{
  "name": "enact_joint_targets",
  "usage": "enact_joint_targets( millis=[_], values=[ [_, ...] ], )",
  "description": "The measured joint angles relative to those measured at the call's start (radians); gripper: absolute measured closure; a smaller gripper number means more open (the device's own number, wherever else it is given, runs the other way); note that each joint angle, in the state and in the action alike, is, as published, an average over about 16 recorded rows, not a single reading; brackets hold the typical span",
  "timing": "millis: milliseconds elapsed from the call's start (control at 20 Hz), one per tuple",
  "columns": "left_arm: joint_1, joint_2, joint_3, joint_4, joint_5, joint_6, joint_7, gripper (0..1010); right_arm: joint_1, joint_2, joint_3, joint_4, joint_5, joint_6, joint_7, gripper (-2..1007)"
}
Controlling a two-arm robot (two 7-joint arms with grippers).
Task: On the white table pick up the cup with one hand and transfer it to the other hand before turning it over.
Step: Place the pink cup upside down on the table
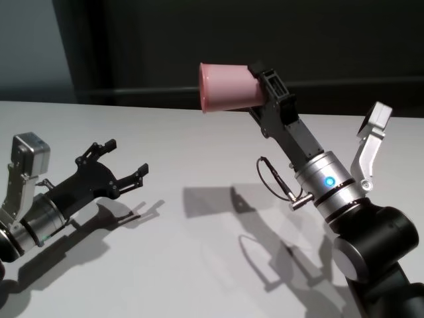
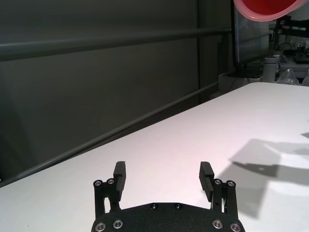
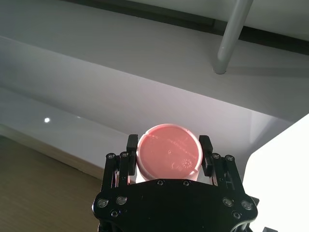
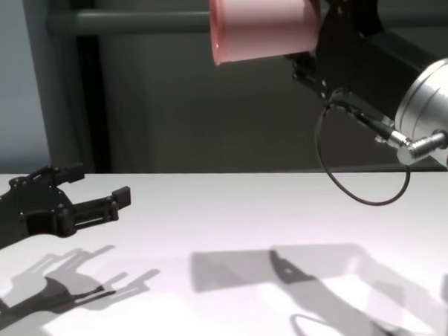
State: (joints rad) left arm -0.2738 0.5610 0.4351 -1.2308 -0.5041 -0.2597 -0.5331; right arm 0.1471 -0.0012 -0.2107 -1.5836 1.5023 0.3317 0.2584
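Left end effector [image 1: 122, 159] low at the near left of the white desk [image 1: 199, 265], just above the surface, arm coming in from the left edge and reaching forward and inward. Its fingers [image 2: 119, 174] are spread wide with nothing between them, tips aimed toward the desk's middle. Its shadow falls on the desk right under it. In the chest view the same end effector [image 4: 98, 190] sits at the left, fingers apart, clear of the cup.

Right arm rises from the near right corner: dark base link, then silver cylindrical wrist [image 1: 328, 182] with a blue light, a thin black cable [image 4: 358, 169] looping off it. The forearm slants up and away toward the centre. Right end effector [image 1: 262, 83] is held high, well above the desk, pinching the pink cup [image 1: 228, 87] across its base end. The cup lies about horizontal, rim facing the robot's left, base against the palm. The right wrist view shows the flat base of the cup [image 3: 169, 155] between the two fingers [image 3: 131, 145], one pressed on each side.

The cup's shadow sits mid-desk, well below it. Dark wall behind.
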Motion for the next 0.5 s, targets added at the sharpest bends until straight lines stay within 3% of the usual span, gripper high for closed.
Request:
enact_joint_targets(
  millis=[300,500],
  values=[
    [-0.002,0.0,0.001,0.0,-0.001,0.0,0.0,7,-0.018,0.022,0.003,-0.032,-0.014,-0.036,-0.018,270],
    [-0.003,0.001,0.002,0.0,-0.001,0.0,0.0,7,-0.032,0.051,0.005,-0.07,-0.037,-0.067,-0.045,270]
  ],
)
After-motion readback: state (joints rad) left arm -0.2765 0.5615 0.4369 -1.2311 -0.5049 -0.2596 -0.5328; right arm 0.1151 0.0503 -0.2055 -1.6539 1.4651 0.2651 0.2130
